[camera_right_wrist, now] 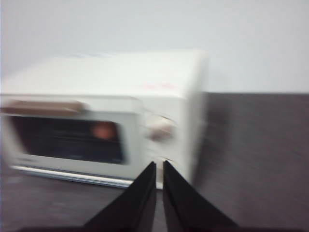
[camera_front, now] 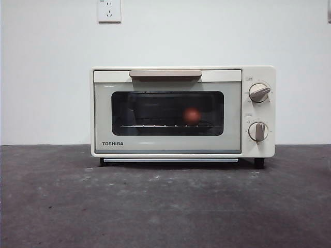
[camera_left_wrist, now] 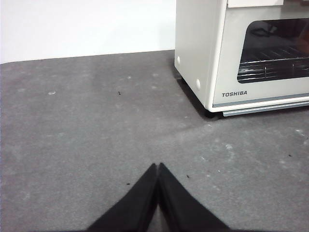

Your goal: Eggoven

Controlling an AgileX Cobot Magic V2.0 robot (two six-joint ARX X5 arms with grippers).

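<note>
The cream TOSHIBA toaster oven (camera_front: 182,111) stands on the dark table with its door shut. The reddish-brown egg (camera_front: 193,115) rests on the rack inside, seen through the dark glass window. The oven also shows in the left wrist view (camera_left_wrist: 244,53) and, blurred, in the right wrist view (camera_right_wrist: 104,116), where the egg (camera_right_wrist: 102,129) shows behind the glass. My left gripper (camera_left_wrist: 158,166) is shut and empty, low over the table, apart from the oven's left front corner. My right gripper (camera_right_wrist: 159,164) is shut and empty, in front of the oven's knob side. Neither gripper shows in the front view.
The oven has a tan handle (camera_front: 165,74) along the top of the door and two knobs (camera_front: 258,93) on its right side. A white wall with a socket (camera_front: 109,10) stands behind. The grey table (camera_front: 155,206) stretches in front of the oven.
</note>
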